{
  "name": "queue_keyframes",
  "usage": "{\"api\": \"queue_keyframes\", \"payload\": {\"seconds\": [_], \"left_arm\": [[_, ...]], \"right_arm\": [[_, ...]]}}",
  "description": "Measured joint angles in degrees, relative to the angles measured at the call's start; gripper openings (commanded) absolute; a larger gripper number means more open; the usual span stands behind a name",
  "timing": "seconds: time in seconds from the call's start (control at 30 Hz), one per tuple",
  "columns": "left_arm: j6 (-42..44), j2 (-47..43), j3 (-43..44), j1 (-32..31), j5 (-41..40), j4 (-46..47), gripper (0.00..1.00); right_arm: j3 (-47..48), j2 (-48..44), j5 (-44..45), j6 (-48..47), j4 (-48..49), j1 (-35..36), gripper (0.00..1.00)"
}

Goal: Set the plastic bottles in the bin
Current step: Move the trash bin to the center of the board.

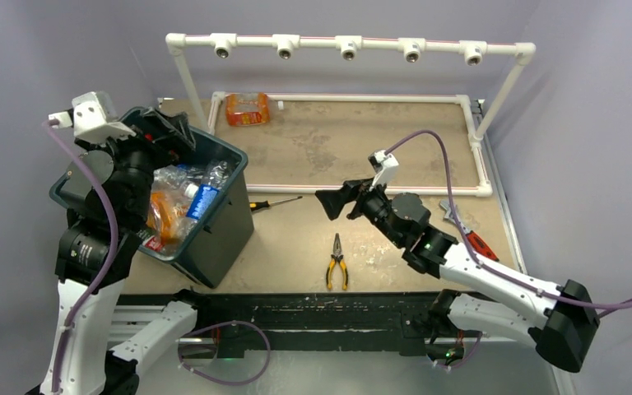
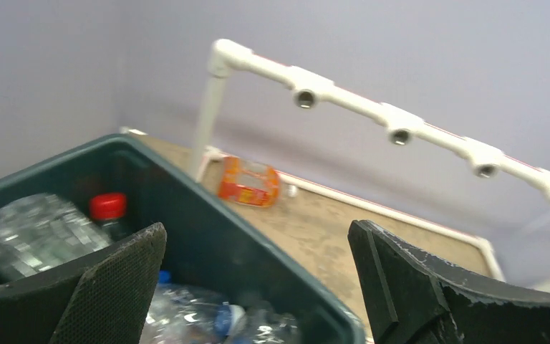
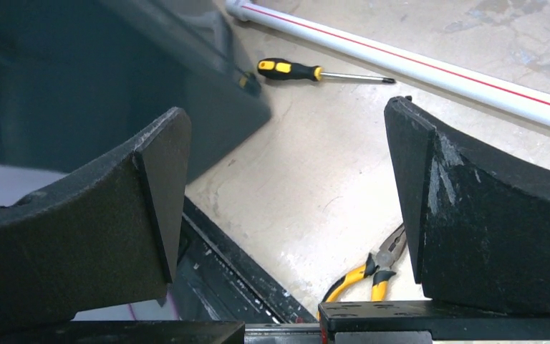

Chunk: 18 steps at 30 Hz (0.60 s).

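1. The bin point(image 1: 222, 234) stands at the left near corner of the table point(image 1: 354, 148). It is heaped with plastic bottles point(image 1: 202, 193), clear and orange, one of them with a blue label.
2. The left gripper point(image 1: 164, 132) hangs over the bin's far-left corner, jaws spread wide with nothing between them. In its wrist view a red-capped bottle point(image 2: 107, 208) lies inside the bin below the fingers.
3. One orange bottle point(image 1: 247, 108) is on the table beyond the bin's far-right corner, inside the white pipe frame point(image 1: 346, 43). It appears to lie on its side, though the view is soft.
4. The right gripper point(image 1: 335, 202) hovers to the right of the bin, well apart from it, jaws wide and empty, pointing toward the bin.
5. A screwdriver point(image 1: 276, 202) lies just beside the bin's right wall. The pliers point(image 1: 336, 263) lie further right, and a red-handled wrench point(image 1: 469, 234) lies farthest from the bin, partly under the right arm.
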Motion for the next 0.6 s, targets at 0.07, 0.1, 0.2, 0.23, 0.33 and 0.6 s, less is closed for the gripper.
{"api": "queue_keyframes", "payload": {"seconds": [0.07,0.1,0.2,0.23,0.33,0.6], "left_arm": [[-0.2,0.5,0.0,0.0,4.9,1.9,0.99],[-0.2,0.8,-0.3,0.0,6.9,2.8,0.99],[-0.1,0.0,-3.4,0.0,10.6,6.8,0.99],[-0.2,-0.6,-5.0,0.0,11.4,8.3,0.99],[-0.2,-3.5,-10.4,0.0,12.2,11.9,0.99],[-0.1,-10.4,-16.2,0.0,11.1,17.6,0.99]], "right_arm": [[0.0,2.2,0.3,1.2,2.1,-1.5,0.99],[0.0,3.9,-0.1,2.2,3.6,-2.9,0.99],[-0.3,10.2,-2.3,7.1,9.4,-9.2,0.99],[-0.4,12.9,-2.6,9.0,11.5,-11.7,0.99],[-0.4,21.3,-3.3,13.6,17.6,-16.4,0.98],[11.9,50.0,-7.1,22.9,30.1,-20.2,0.96]]}}
